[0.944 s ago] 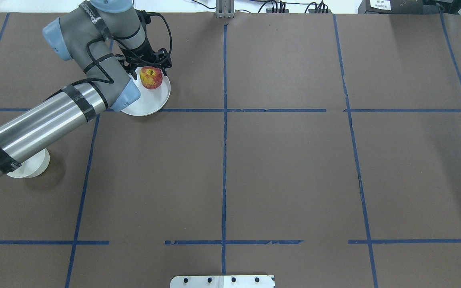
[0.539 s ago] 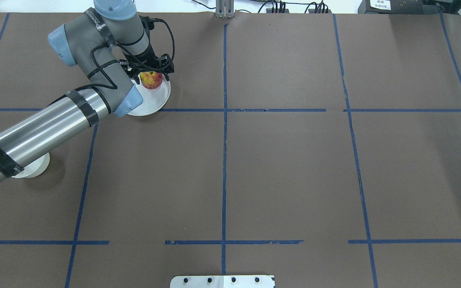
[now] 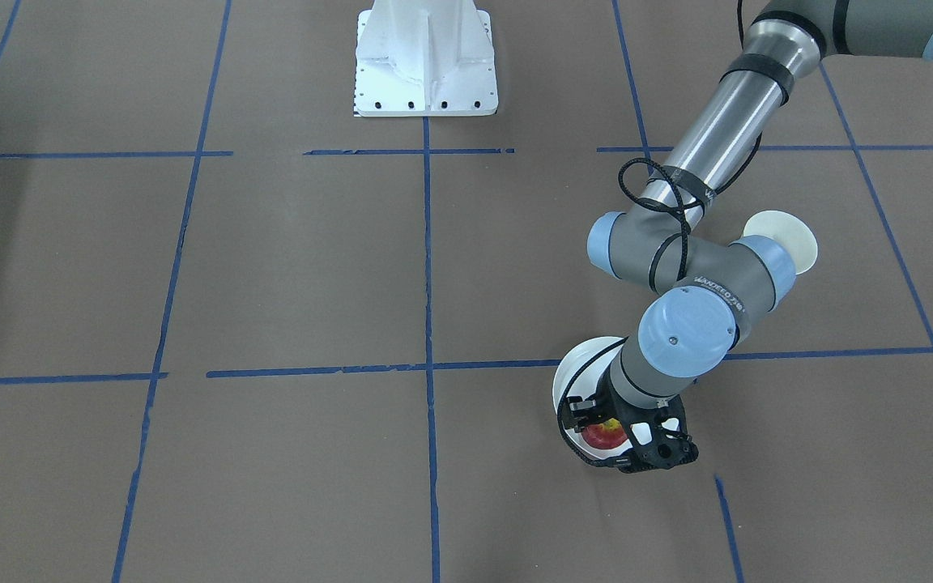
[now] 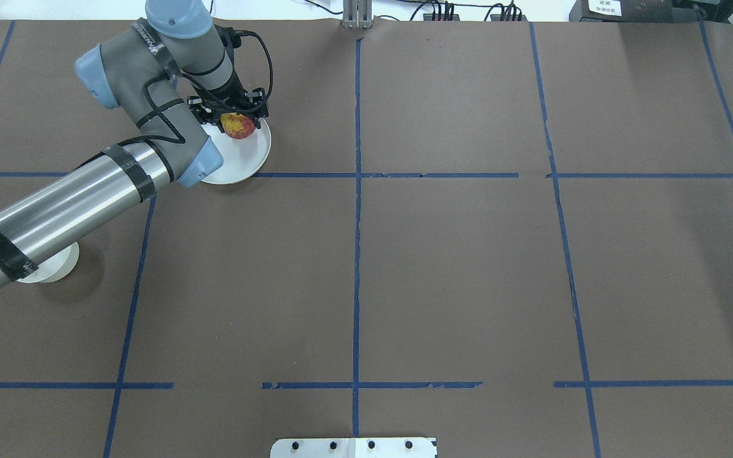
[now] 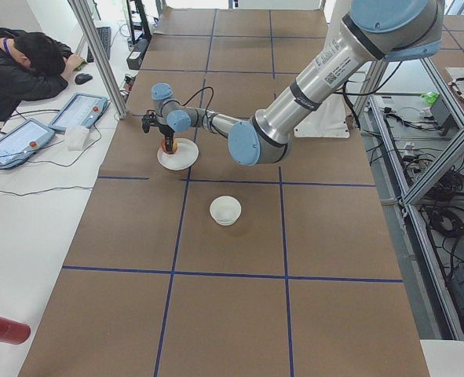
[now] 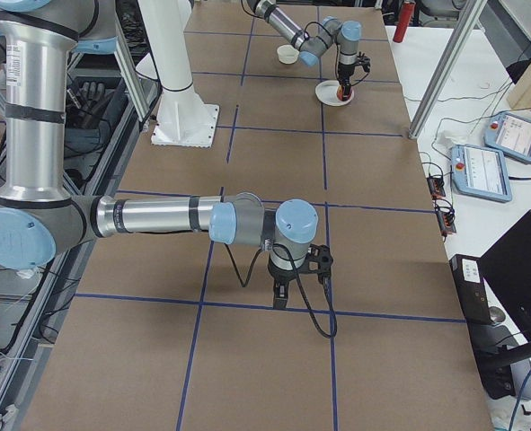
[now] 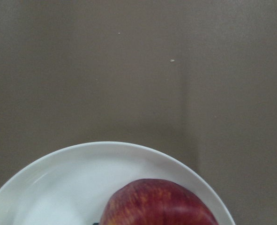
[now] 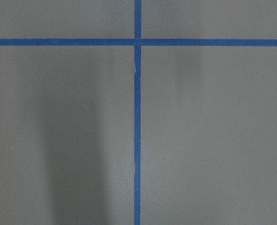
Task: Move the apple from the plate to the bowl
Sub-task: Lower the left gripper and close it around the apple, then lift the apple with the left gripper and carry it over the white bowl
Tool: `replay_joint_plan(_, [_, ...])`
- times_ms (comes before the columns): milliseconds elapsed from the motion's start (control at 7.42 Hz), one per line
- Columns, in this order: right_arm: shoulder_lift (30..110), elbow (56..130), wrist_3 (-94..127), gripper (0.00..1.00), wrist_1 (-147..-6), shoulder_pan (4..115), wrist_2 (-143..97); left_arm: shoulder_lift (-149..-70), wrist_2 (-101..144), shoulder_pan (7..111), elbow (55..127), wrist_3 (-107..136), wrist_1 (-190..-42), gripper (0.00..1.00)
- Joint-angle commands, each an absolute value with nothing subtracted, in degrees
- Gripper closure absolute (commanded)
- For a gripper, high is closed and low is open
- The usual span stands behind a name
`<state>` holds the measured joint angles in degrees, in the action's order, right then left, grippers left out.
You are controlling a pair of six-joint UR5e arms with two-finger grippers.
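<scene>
The red apple (image 4: 238,126) with a yellow patch lies on the far side of the white plate (image 4: 245,159), at the table's far left. My left gripper (image 4: 233,117) is lowered over it, jaws closed on it, a finger on each side of the apple (image 3: 604,436). The left wrist view shows the apple's top (image 7: 161,204) and the plate's rim (image 7: 82,154). The off-white bowl (image 4: 55,264) stands nearer the robot, partly hidden under the left arm, and shows empty in the front view (image 3: 782,235). My right gripper (image 6: 296,269) hangs over bare table; I cannot tell whether it is open.
Brown paper with blue tape lines covers the table. The white robot base (image 3: 426,61) stands at the table's near middle edge. A person and tablets (image 5: 74,110) are beside the table's far edge.
My left gripper has come down from above and behind the apple and its fingers have closed on it. The apple and plate have not moved.
</scene>
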<state>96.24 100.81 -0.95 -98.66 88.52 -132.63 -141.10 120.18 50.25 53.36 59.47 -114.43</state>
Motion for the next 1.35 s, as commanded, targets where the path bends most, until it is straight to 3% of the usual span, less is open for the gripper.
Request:
replay_joint_plan(0, [96.24, 100.81, -0.97, 0.00, -98.61, 88.51, -132.63, -138.10, 120.50, 52.46, 61.29, 58.89, -110.34, 1.00])
replay_joint_plan(539, [96.24, 100.81, -0.88, 0.00, -98.61, 88.51, -132.63, -112.21, 120.41, 52.91, 95.64, 58.71, -105.12, 1.00])
replay_joint_plan(944, [96.24, 100.81, -0.97, 0.00, -98.61, 88.51, -132.63, -94.80, 119.45, 52.47, 108.34, 58.53, -107.39, 1.00])
replay_joint_plan(1213, [96.24, 100.81, -0.88, 0.00, -98.61, 88.51, -132.63, -85.39, 114.80, 51.94, 108.11, 59.15, -118.49, 1.00])
